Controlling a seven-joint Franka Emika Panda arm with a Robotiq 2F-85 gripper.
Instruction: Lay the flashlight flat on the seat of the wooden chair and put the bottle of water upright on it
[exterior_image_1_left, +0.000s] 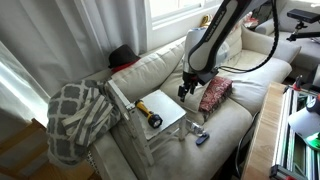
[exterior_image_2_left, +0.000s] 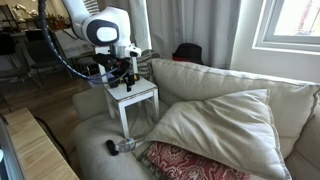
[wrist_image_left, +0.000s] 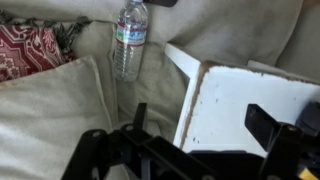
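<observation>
Wrist view puts my end effector (wrist_image_left: 200, 135) nearest. Its two dark fingers (wrist_image_left: 268, 125) are spread wide with nothing held between them. It hangs over one edge of the white seat surface (wrist_image_left: 245, 95), and I cannot tell whether it touches the wood. Past the surface's left edge and off it, the bottle of water (wrist_image_left: 130, 38) lies on its side on the cream sofa cushion (wrist_image_left: 50, 110). A red patterned pillow (wrist_image_left: 25, 50) sits further left, near the bottle. In an exterior view the flashlight (exterior_image_1_left: 148, 113) lies flat on the surface, toward the edge opposite my end effector.
</observation>
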